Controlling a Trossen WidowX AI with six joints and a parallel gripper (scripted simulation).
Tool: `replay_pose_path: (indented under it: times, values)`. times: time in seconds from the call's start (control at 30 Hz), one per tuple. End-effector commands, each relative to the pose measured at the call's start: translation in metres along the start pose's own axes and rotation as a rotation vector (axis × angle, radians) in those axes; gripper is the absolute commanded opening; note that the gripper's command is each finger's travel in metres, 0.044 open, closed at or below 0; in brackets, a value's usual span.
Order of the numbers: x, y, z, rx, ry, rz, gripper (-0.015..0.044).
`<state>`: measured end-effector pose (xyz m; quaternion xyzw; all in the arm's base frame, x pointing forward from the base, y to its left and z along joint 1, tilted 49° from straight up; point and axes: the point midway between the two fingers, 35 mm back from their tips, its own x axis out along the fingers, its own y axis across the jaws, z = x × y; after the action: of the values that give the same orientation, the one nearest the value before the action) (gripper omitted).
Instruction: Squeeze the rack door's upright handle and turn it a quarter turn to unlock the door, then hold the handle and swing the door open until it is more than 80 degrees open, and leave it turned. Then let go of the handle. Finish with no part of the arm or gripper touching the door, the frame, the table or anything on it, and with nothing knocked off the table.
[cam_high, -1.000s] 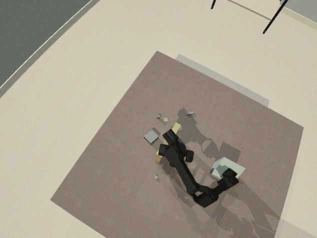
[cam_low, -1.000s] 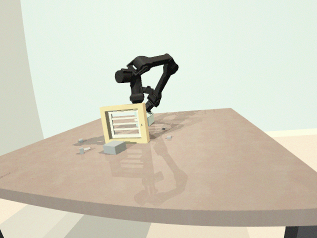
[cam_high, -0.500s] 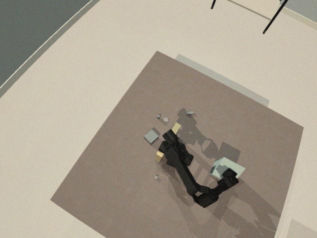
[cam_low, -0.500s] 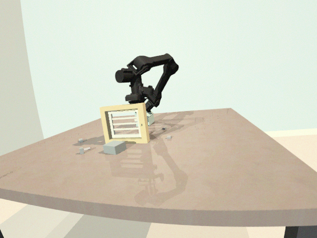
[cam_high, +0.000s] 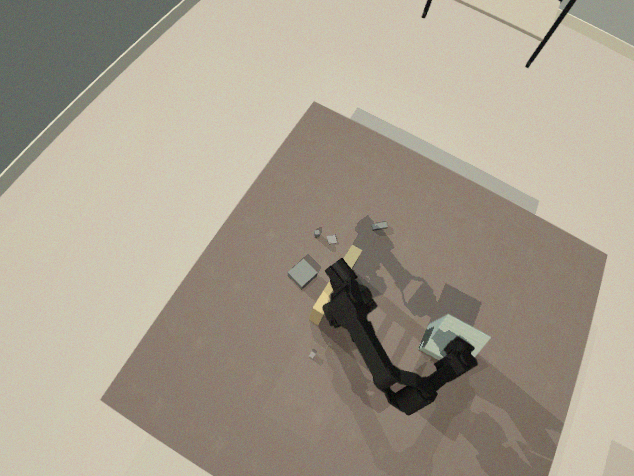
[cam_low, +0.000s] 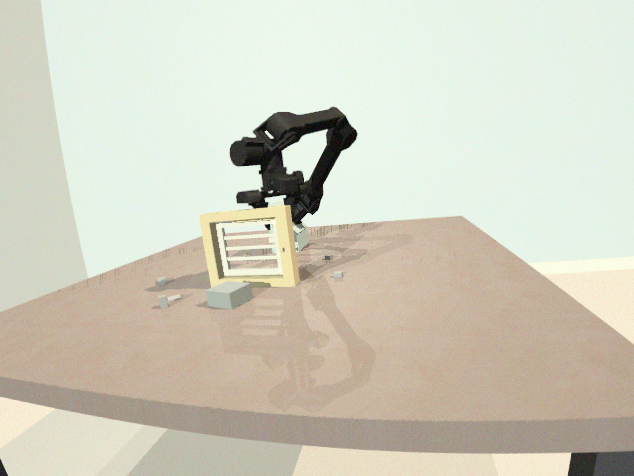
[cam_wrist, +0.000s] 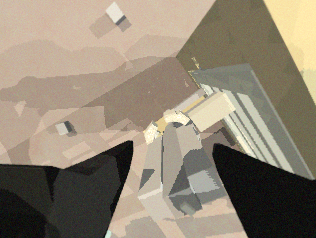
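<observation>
The cream rack frame (cam_high: 353, 254) (cam_low: 290, 261) (cam_wrist: 225, 40) stands upright on the table (cam_high: 215, 317) (cam_low: 460, 353). Its white barred door (cam_low: 248, 247) (cam_wrist: 225, 75) sits in or close to the frame opening; a small gap cannot be ruled out. The grey handle (cam_wrist: 172, 177) stands out from the door on the arm's side. My gripper (cam_wrist: 172, 147) is open around the handle, one finger on each side, with room between each finger and it in the wrist view. How far the handle is turned cannot be told. The frame and arm hide the fingertips in the top and exterior views.
A grey block (cam_high: 302, 273) (cam_low: 222, 298) lies close to the frame on the side away from the arm. Small grey pieces lie around, one (cam_high: 379, 225) beyond the frame's end and another (cam_high: 312, 354) (cam_low: 337, 274) past its other end. A mint block (cam_high: 473, 335) is beneath the arm's base.
</observation>
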<state>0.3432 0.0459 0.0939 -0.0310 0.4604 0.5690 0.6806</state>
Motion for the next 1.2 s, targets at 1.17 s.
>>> replay_pose_path:
  times: [1.17]
  values:
    - [0.0004,-0.0011,-0.0006,1.921,0.001,-0.003,0.0294]
